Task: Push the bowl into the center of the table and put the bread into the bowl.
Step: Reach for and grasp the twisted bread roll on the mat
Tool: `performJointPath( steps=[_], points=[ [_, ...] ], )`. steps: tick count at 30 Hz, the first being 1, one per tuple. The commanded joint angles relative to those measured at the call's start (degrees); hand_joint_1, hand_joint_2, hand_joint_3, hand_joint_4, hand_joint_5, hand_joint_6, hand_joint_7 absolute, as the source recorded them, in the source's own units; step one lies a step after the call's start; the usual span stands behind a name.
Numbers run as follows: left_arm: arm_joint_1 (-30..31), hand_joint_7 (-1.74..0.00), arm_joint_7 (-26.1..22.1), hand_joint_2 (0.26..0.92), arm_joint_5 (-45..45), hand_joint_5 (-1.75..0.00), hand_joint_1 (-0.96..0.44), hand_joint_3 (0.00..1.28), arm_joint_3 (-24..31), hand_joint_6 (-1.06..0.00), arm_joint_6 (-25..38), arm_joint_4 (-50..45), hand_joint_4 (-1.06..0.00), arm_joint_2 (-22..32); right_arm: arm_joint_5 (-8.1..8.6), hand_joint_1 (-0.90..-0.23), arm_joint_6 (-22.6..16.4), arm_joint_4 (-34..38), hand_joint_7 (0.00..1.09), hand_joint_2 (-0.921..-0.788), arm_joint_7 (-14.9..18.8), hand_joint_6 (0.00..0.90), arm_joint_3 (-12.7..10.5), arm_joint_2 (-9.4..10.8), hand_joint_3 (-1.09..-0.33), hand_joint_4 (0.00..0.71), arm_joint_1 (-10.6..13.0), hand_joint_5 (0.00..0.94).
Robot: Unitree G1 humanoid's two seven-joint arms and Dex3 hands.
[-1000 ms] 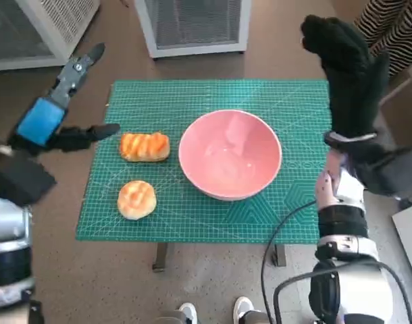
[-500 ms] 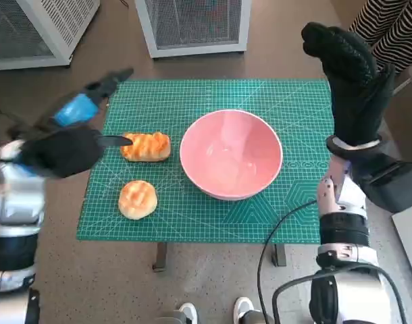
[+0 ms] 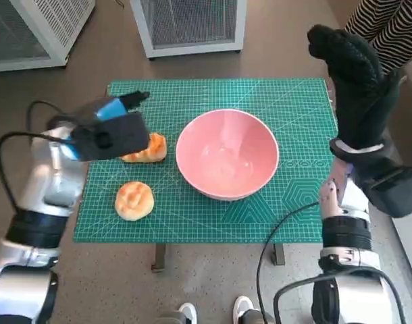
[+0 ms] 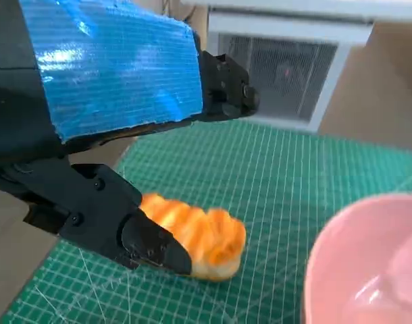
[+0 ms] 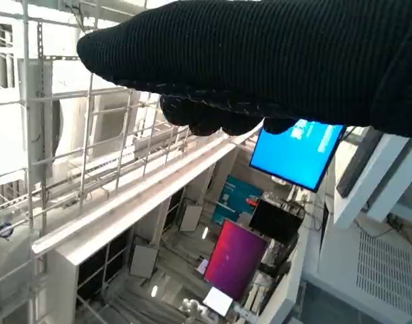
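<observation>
A wide, smooth pink bowl (image 3: pixel 227 154) stands upright on the green gridded cutting mat (image 3: pixel 287 101) that covers the small desk (image 3: pixel 159 254), roughly at the mat's middle and with nothing inside it. To the bowl's left lie two pieces of bread: an elongated, ridged orange-glazed loaf (image 3: pixel 149 149) nearer the far side, and a round, pale golden bun (image 3: pixel 134 200) nearer the robot, the two apart from each other and from the bowl.

The left robot hand (image 3: pixel 110 131), black with blue tape over its back, hangs over the elongated loaf and hides part of it in the head view. In the left wrist view the same robot hand (image 4: pixel 118 135) has its fingers parted, one black fingertip (image 4: pixel 155 245) down at the loaf's (image 4: pixel 199 233) end and another finger reaching out above it (whether that lower tip actually touches the bread I cannot tell); it has hold of nothing. The bowl's rim (image 4: pixel 348 223) shows to the right of the loaf there.

The right robot hand (image 3: pixel 354 74), in its black knitted glove, is raised upright past the mat's right edge, well clear of the bowl, holding nothing; how far its fingers are spread is not clear. In the right wrist view the glove (image 5: pixel 260 61) is a dark band against shelving and lit screens.

Two white mesh-fronted cabinets (image 3: pixel 186 23) stand on the floor beyond the desk.
</observation>
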Motion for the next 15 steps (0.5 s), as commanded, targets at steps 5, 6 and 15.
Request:
performJointPath(
  steps=[5, 6, 15],
  points=[
    [-3.36, -0.04, 2.73, 0.729, 2.66, 0.0, -0.02, 0.0, -3.53, -0.27, -3.78, 9.71, -0.2, -2.11, 0.55, -0.58, 1.05, -0.04, 0.6, -0.921, -0.15, 0.066, 0.32, -0.11, -0.729, 0.215, 1.6, 0.009],
    [-3.86, -0.04, 3.14, 0.729, 2.92, 0.0, -0.02, 0.0, -3.92, -0.27, -4.12, 11.37, -0.2, -2.53, 0.61, -0.58, 1.13, -0.05, 0.6, -0.921, -0.14, 0.066, 0.32, -0.11, -0.729, 0.215, 1.63, 0.008],
    [-8.01, -0.03, 6.2, 0.729, 4.81, 0.0, -0.03, 0.0, -6.9, -0.27, -6.96, 24.9, -0.18, -5.86, 1.35, -0.581, 1.8, 0.09, 0.6, -0.921, 0.3, 0.067, 0.28, -0.11, -0.725, 0.217, 1.81, 0.008]
  ],
)
